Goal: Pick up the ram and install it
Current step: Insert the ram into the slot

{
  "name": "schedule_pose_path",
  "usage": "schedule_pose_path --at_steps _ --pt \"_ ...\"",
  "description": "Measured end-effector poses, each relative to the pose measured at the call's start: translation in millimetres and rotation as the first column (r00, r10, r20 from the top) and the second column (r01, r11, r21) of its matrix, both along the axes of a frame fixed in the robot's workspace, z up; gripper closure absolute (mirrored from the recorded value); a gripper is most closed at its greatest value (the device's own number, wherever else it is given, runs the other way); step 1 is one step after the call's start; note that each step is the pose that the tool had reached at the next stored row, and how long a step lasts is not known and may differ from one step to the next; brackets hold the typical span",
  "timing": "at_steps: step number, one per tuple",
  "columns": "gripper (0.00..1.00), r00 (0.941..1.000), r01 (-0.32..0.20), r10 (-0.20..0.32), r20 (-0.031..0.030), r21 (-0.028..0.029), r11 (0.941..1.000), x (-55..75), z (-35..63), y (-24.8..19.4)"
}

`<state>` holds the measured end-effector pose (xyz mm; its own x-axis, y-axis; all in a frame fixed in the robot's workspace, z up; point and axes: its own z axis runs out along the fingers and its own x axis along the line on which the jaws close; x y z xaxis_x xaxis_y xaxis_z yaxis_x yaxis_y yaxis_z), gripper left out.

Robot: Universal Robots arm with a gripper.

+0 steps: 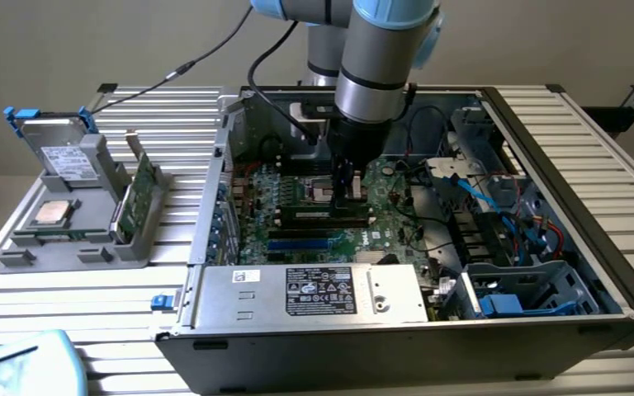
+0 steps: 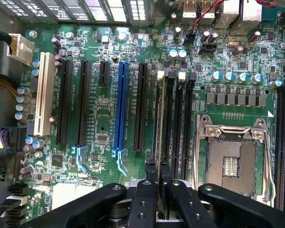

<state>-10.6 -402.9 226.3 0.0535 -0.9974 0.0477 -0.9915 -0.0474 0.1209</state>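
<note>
Where the fingers (image 2: 147, 199) clamp the ram (image 2: 157, 128) edge-on, it stands along the memory slots (image 2: 178, 118), between a black expansion slot (image 2: 141, 107) and the open processor socket (image 2: 232, 164); beyond the computer case (image 1: 405, 355), a grey holder (image 1: 75, 235) sits on the bench (image 1: 75, 289).

Plain beige wall (image 1: 96, 41) behind; ribbed metal table (image 1: 75, 305) below.

The ram (image 2: 158, 123) stands on the motherboard (image 2: 97, 102) (near the socket (image 2: 232, 164)).
</note>
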Motion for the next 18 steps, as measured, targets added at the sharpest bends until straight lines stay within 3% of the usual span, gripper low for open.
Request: schedule_pose_path --at_steps 18 --pt "0.86 1.0000 0.000 0.000 0.0000 -0.0001 1.0000 0.0 -3.6 0.0"
